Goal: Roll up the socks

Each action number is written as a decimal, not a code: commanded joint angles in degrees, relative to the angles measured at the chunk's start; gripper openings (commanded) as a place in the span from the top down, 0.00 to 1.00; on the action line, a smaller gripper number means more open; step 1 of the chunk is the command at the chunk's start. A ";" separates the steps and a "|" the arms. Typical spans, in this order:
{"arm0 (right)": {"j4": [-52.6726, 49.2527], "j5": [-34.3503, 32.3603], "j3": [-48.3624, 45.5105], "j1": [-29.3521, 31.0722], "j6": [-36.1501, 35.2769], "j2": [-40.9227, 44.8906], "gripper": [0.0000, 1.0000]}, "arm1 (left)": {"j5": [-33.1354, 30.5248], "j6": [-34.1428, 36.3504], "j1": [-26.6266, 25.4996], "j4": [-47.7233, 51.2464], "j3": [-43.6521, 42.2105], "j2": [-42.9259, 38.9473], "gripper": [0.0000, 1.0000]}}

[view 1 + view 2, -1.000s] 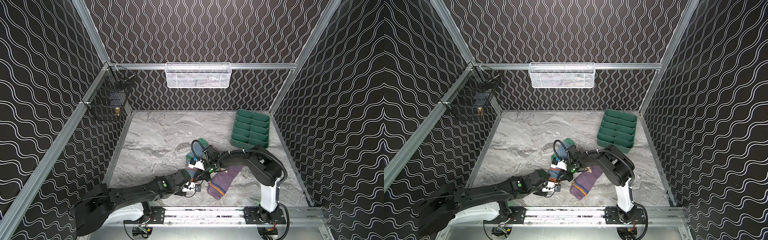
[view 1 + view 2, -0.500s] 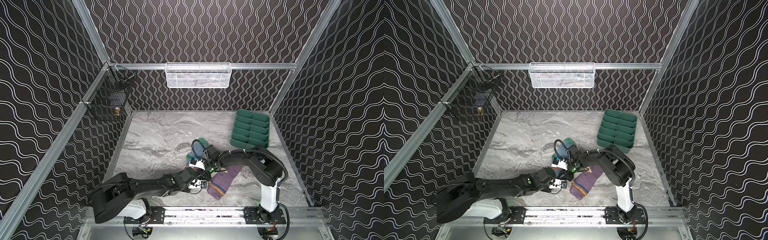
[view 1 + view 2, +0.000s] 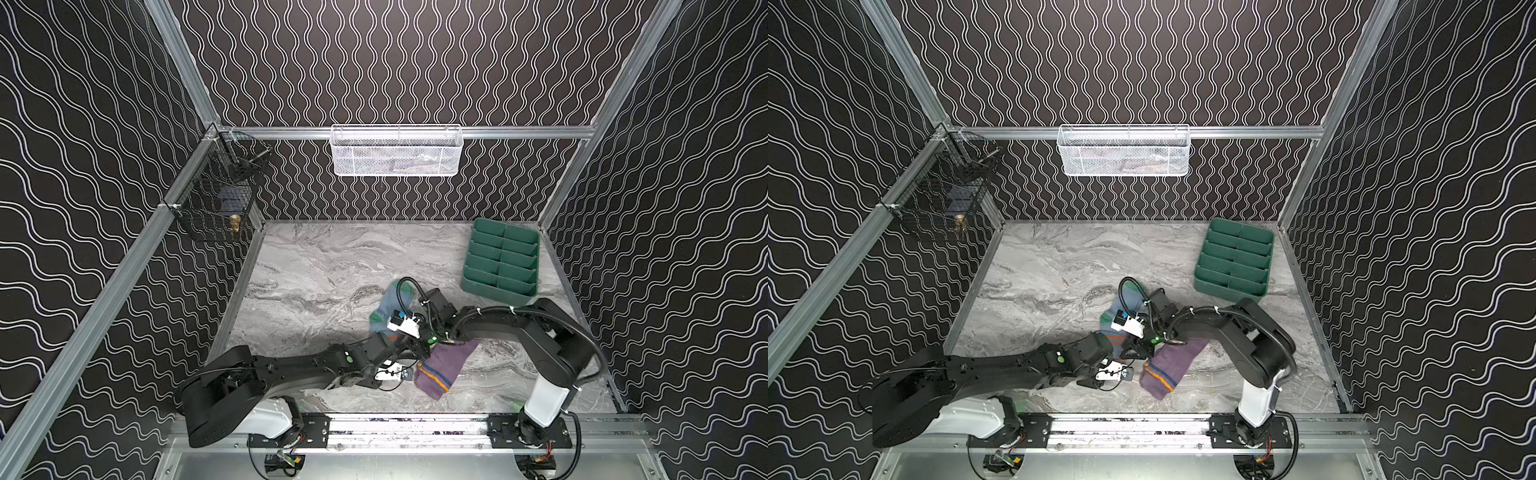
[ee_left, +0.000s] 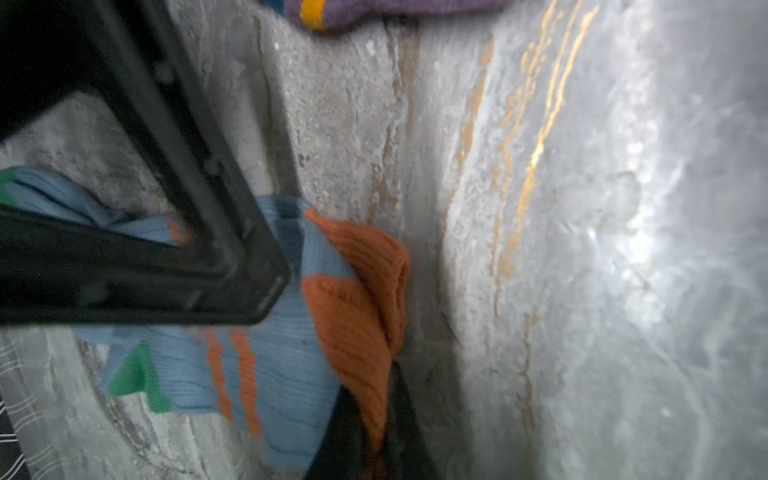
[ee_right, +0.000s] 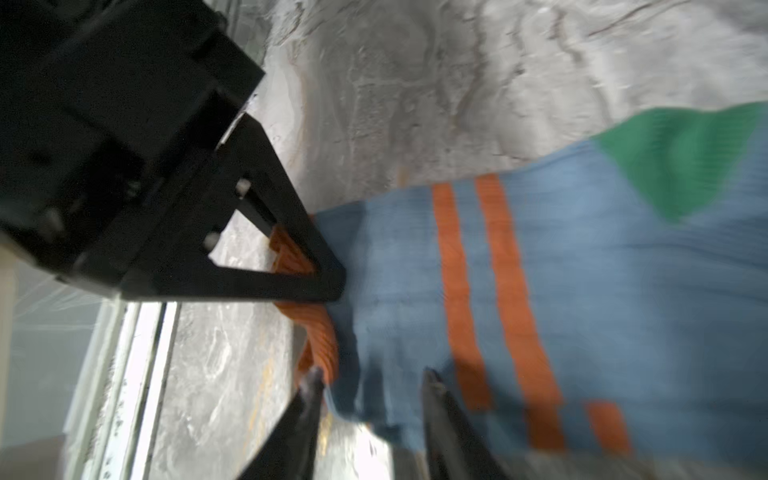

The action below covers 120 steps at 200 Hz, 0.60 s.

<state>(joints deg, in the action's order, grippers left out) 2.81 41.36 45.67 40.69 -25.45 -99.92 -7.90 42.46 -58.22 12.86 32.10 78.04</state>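
The left gripper (image 5: 330,286) was seen clamped tight on the orange cuff (image 4: 357,299) of a light blue ribbed sock (image 5: 582,270) with green toe and heel patches and orange stripes. The cuff was bunched into folds between the black triangular fingers (image 5: 228,286) and kept close to the table. The right gripper (image 5: 372,386) was placed just beside it at the same end of the sock, its jaws parted to a middling gap with the blue edge lying between the tips; no pinch by it could be made out, the view being blurred there. From the cuff, the light blue ribbed sock was spread out unrolled across the grey marbled tabletop (image 3: 332,270) toward the back of the cell. A purple ribbed sock (image 3: 442,365) with orange and navy stripes was laid flat just beside the grippers, partly under the right arm, and was also unrolled. A dark green plastic compartment tray (image 3: 500,266) was set well apart at the back right. The roll was judged to be barely begun. Several failures could be expected from here. The cuff could be pulled out of the left grip if it were turned faster than the fabric follows, since only a bunched edge was clamped. The roll could be left loose or lopsided if it were driven from one corner alone. The two grippers, so close together, could be knocked against each other. The edge of the purple ribbed sock could also be caught and dragged along.
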 commanded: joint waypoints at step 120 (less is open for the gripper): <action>31.46 -67.22 -28.83 22.65 -31.74 45.46 0.46 | 24.24 -6.74 15.20 28.07 25.36 19.84 1.00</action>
<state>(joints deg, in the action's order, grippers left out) 30.41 -7.53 19.68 55.68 -37.65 -55.81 11.33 37.19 -44.16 35.11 54.50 94.94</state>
